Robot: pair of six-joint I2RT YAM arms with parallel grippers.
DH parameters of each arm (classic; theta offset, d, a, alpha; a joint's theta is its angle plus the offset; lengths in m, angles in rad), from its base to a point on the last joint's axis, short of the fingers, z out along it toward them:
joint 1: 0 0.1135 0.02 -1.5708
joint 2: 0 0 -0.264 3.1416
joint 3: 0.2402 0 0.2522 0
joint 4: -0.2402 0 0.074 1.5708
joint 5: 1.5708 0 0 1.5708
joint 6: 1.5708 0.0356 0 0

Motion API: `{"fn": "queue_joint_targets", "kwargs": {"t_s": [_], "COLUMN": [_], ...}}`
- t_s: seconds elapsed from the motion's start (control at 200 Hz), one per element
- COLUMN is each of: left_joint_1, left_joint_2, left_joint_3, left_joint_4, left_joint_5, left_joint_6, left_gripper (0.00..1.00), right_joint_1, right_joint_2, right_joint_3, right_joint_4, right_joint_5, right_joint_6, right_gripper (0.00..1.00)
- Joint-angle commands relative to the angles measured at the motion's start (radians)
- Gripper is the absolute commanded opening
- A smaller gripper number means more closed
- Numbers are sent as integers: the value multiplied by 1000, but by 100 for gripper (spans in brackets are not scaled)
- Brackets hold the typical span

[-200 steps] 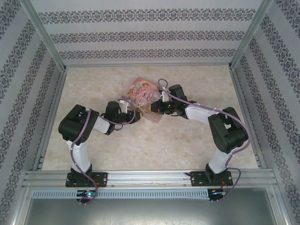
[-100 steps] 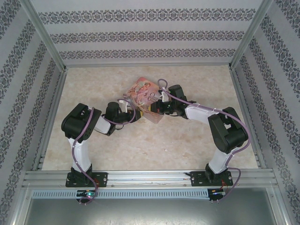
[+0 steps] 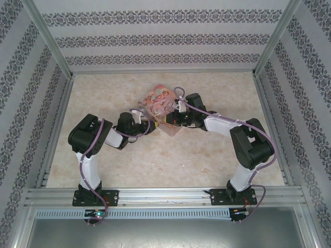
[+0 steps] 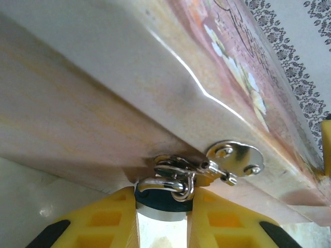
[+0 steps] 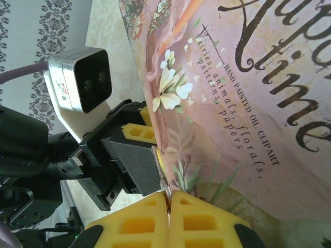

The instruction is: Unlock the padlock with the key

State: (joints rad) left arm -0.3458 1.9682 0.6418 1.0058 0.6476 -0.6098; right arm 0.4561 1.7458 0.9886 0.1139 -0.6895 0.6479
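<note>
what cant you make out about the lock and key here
Keyhole: left wrist view, padlock body mostly buried between fingers of the left tool.
Key teeth: right wrist view, an edge-on sliver in the shut right tool.
Top view: both too small, hidden by the tools beside the pink tin.

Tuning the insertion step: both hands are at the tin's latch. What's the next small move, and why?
Probably ease the right hand toward the padlock to seat the key before any twist. The left hand clamps the padlock, its shackle looped through the latch on the tin. The thin blade points toward the left hand, but the keyhole is hidden, so seating is unconfirmed.
</note>
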Motion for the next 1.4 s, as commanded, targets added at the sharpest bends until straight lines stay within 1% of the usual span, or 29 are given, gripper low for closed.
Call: {"fn": "queue_joint_targets", "kwargs": {"t_s": [0.0,0.21,0.36,0.52,0.64,0.799,1.004,1.249,1.394], "left_joint_1": [-24,-41,-53,-70,-89,-113,-139,-169,-176], "left_joint_2": [-46,-135,-206,-260,-292,-342,-381,-402,-402], "left_joint_3": [-12,-49,-44,-41,-30,3,43,61,64], "left_joint_4": [-15,-88,-228,-332,-389,-490,-600,-636,-629], "left_joint_5": [-13,-25,-15,9,14,10,0,-12,-12], "left_joint_6": [15,-15,-62,-133,-186,-223,-277,-317,-342], "left_gripper": [23,22,21,21,21,21,21,21,21], "right_joint_1": [13,16,42,118,202,316,420,454,458], "right_joint_2": [-60,-208,-319,-415,-463,-478,-467,-432,-409], "right_joint_3": [-6,-84,-177,-279,-346,-420,-505,-566,-571], "right_joint_4": [-66,-71,-71,-62,-34,41,162,293,346], "right_joint_5": [42,95,147,245,350,498,681,799,833], "right_joint_6": [-31,-96,-159,-224,-265,-302,-356,-374,-388], "right_gripper": [0,0,0,0,0,0,0,0,0]}}
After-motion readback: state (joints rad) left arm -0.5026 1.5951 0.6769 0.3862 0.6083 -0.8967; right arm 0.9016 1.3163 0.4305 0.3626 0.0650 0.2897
